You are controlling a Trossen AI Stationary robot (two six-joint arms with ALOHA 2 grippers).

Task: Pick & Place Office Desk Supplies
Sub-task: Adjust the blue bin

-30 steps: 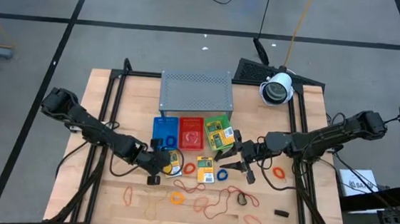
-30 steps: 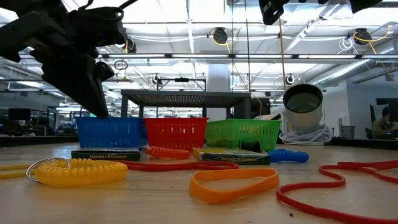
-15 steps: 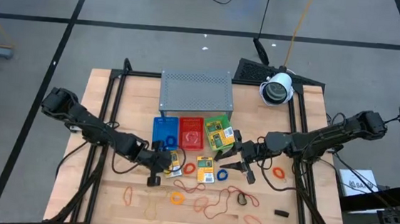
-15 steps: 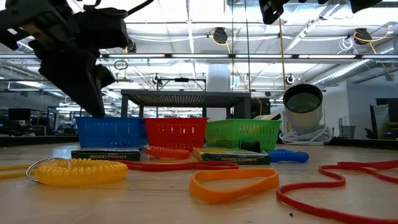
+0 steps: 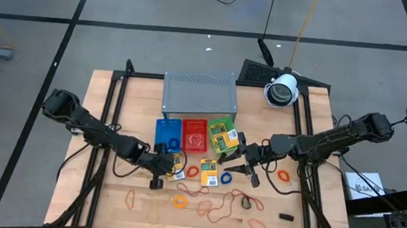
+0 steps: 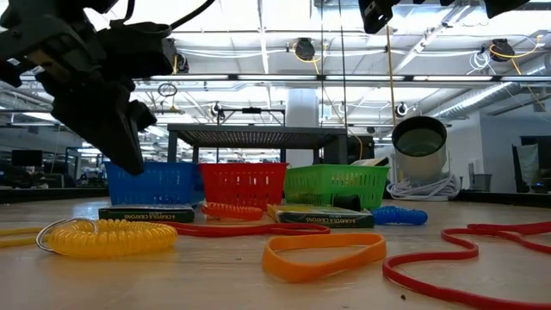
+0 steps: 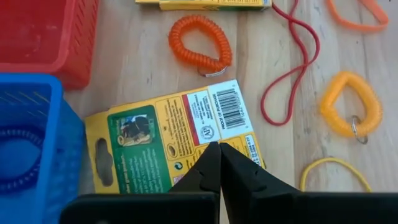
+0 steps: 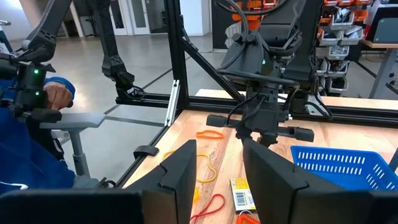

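Standing by the worktop (image 5: 110, 92), I see the grey perforated shelf (image 5: 198, 93) at the back w/ blue tray (image 5: 167, 133), red tray (image 5: 194, 134) and green tray (image 5: 221, 133) in a row in front of it. Supplies are mostly loose in front of the trays: a yellow-and-green packet (image 7: 177, 137) just beside the blue tray, a second packet (image 5: 209, 171) near it, an orange coil ring (image 7: 200, 43), a yellow coil ring (image 6: 108, 237), red bands (image 5: 222, 203) nearer the front edge. One blue ring already lies in the blue tray, and the red tray looks empty.

Left gripper (image 7: 219, 155) hangs right over the packet by the blue tray, fingers pressed together, nothing between them. Right gripper (image 5: 246, 168) sits near the second packet, fingers apart, holding nothing I can see; prob. waiting.

Risks, imo: w/ fingers together the left gripper can't take the flat packet; coming down like that would just shove it into the tray wall or skid it over the orange coil. Packet lies flat, so edges are hard to catch. Both arms are close at centre, so a clash is poss. if both go at once.
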